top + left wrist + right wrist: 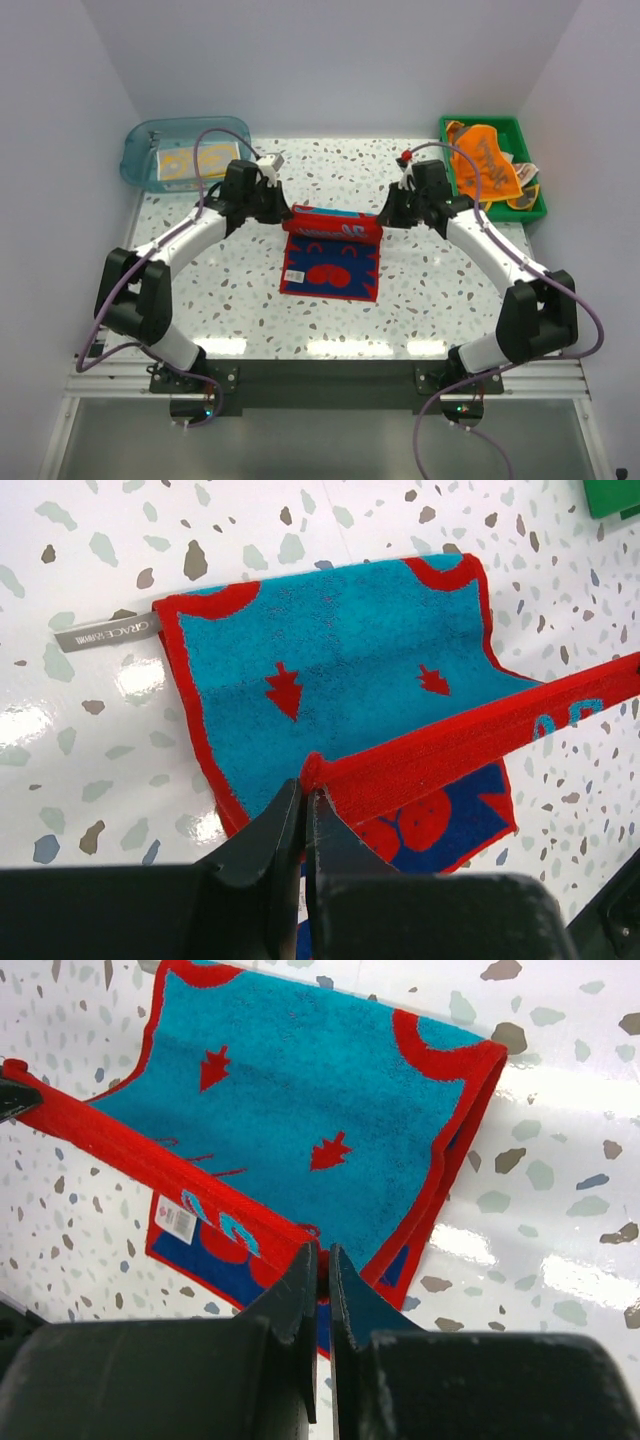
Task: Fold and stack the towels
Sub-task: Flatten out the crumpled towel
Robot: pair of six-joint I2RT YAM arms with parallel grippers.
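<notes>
A teal and blue towel with red trim (331, 262) lies mid-table, its far edge lifted and stretched between both grippers. My left gripper (283, 213) (306, 792) is shut on the towel's left corner (312, 770). My right gripper (386, 216) (324, 1257) is shut on the right corner. The raised red hem (480, 730) (150, 1165) spans between them above the teal underside (340, 650) (300, 1090). An orange towel (484, 160) is heaped in the green tray (498, 125) at the back right. A cream and yellow towel (195, 163) rests in the clear blue tub (140, 150) at the back left.
A grey label tab (105, 634) sticks out from the towel's far corner. A white tag (176, 1222) shows on the blue side. Speckled tabletop surrounds the towel, with walls close behind and beside.
</notes>
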